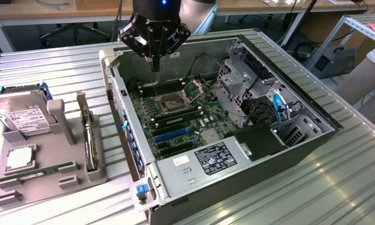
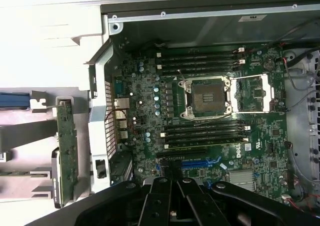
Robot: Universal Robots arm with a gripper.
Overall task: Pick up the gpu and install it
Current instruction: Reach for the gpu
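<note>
On the holder [image 1: 41,187] by the surface's edge at the exterior view's left, the gpu [image 1: 86,136] stands on edge in a slot (presumably so it can be pinched from above); further right, the end effector [image 1: 154,65] hangs closed and empty over the open case [image 1: 194,180], well apart from the gpu.

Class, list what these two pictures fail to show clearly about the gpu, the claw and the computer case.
- gpu, exterior view: stands edge-on in the grey tray, so its faces are hidden.
- motherboard, wrist view: some slots hidden behind the black links of the claw.
- case label, exterior view: print too small to read.
</note>
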